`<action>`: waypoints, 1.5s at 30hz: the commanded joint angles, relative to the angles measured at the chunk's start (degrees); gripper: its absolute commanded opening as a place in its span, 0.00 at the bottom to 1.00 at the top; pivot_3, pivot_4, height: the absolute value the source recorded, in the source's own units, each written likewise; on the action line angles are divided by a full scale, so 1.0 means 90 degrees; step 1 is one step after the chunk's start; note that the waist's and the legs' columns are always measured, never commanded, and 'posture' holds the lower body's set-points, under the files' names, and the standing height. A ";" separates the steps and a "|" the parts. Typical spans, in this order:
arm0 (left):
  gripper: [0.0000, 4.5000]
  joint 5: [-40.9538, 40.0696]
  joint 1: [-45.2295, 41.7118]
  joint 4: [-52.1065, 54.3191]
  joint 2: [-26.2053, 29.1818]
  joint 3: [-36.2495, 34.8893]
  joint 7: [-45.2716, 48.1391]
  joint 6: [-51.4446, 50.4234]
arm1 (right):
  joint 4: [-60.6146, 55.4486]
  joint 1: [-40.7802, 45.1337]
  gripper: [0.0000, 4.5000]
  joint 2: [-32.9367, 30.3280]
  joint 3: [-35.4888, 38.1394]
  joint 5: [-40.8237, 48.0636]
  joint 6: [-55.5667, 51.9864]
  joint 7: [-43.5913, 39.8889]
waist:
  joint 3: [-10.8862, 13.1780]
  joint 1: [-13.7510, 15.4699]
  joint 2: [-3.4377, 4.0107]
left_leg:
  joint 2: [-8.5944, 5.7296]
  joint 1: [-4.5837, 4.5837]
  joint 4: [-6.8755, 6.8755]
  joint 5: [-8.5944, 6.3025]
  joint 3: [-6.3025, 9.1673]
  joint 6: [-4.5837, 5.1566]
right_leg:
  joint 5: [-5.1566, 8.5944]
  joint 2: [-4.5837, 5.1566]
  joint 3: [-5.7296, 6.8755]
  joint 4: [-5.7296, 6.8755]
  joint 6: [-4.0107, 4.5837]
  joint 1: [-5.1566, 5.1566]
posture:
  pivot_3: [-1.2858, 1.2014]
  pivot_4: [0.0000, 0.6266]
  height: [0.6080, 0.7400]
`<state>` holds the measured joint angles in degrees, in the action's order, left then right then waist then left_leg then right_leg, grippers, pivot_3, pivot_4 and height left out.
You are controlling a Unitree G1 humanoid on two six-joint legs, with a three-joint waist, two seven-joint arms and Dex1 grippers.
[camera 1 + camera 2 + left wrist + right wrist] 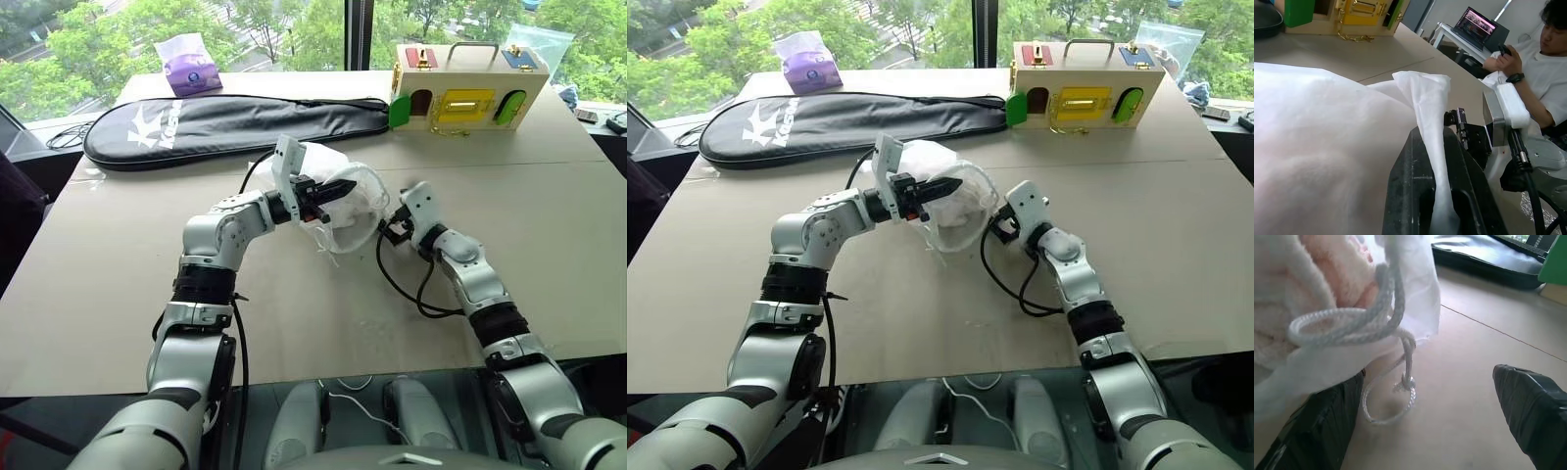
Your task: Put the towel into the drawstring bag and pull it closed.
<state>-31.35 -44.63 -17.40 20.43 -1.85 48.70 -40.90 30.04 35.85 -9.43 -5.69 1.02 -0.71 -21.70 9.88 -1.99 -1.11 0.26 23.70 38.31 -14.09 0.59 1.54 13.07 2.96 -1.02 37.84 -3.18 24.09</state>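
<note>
**Bag held at the rim, cord loop free beneath the mouth**

The table [118, 294] carries the work. The bag [355, 211] rests on it, its rim fabric pinched flat between the closed fingers of the left gripper [338, 188]; in the left wrist view a fold of the thin cloth runs up between those two fingers. The towel [1308, 269] sits inside the bag, a thick, pale, ribbed mass showing through the open mouth just ahead of the right gripper [1425, 421], so the filling step appears done and the closing step remains.

The right gripper stands wide and empty beside the bag, on the side away from the left gripper, its fingers level and pointing at the mouth. The cord [1388, 396] drops from the mouth in a loop that rests on the table between and just ahead of those open fingers.

Handling, as a judgement: the bag is light, limp and likely slippery, and will follow any pull unless the left grip resists. The towel is soft and bulky, and may crowd the mouth. The cord is thin, braided and flexible; the knotted low part of the loop looks the surest place to take hold.
</note>
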 commanded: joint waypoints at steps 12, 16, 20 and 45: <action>0.00 0.0103 -0.0084 0.0032 0.0006 -0.0047 0.0047 0.0145 | -0.2818 -0.1497 0.00 -0.0386 0.0754 0.0143 -0.0300 0.0583 | 0.0000 -0.0006 0.0001 | 0.0000 0.0003 -0.0003 -0.0005 -0.0002 0.0008 | 0.0000 0.0000 -0.0002 0.0006 0.0000 0.0007 | 0.52 0.24 1.00; 0.00 0.0079 -0.0180 -0.0115 -0.0111 -0.0122 0.0138 0.0314 | -0.3763 -0.1841 0.00 -0.0467 0.0795 0.0171 -0.0896 0.0651 | 0.0000 -0.0012 0.0001 | 0.0000 0.0000 -0.0001 -0.0006 -0.0005 0.0010 | 0.0000 -0.0001 -0.0006 0.0011 0.0000 0.0007 | 0.52 0.24 1.00; 0.28 0.0435 -0.0276 -0.0092 0.0061 0.0081 0.0372 0.0748 | -0.4381 -0.2138 0.00 -0.0612 0.0732 0.0117 -0.1400 0.0593 | 0.0000 0.0000 0.0001 | -0.0008 0.0000 0.0000 -0.0006 -0.0001 0.0010 | 0.0000 -0.0005 -0.0001 0.0012 0.0000 0.0006 | 0.52 0.24 1.00; 0.81 0.0267 0.2547 0.2397 0.0467 0.0206 -0.0179 0.0324 | -0.4486 -0.2022 0.00 -0.0407 0.0670 0.0134 -0.1700 0.0840 | 0.0009 0.0125 -0.0001 | 0.0002 -0.0001 0.0004 -0.0006 -0.0006 0.0010 | 0.0001 0.0005 -0.0005 0.0009 0.0001 0.0004 | 0.52 0.24 1.00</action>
<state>-29.37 -21.74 2.82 24.73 0.41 48.10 -39.85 -7.94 17.36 -13.04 -0.16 2.00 -16.21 -14.58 9.96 -0.86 -1.12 0.28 23.69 38.35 -14.15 0.51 1.63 13.08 3.00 -1.07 37.92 -3.17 24.14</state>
